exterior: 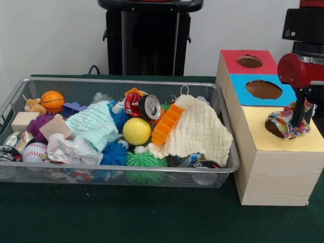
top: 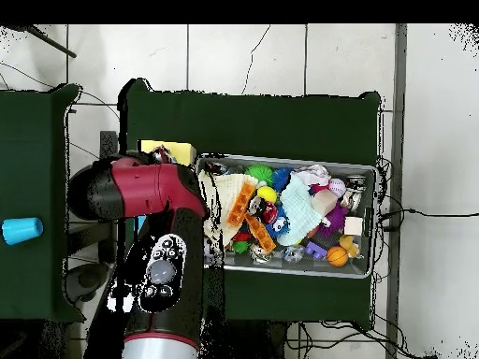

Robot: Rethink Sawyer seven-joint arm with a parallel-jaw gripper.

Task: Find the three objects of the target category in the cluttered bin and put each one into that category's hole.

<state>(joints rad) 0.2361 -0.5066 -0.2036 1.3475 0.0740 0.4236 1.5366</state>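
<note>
The bin [exterior: 223, 126] stands on the green table [exterior: 126, 217], crowded with a cream cloth [exterior: 200, 131], a mint cloth [exterior: 93, 126], a plain white bag [exterior: 73, 150] at its front left, and a yellow ball [exterior: 136, 131]. Beside it to the right, the yellow-topped box [exterior: 276, 172] carries the hole [exterior: 272, 129], partly covered by the polka-dot bag [exterior: 288, 123]. The gripper [exterior: 299, 117] stands upright over the hole, clamped on that bag.
</note>
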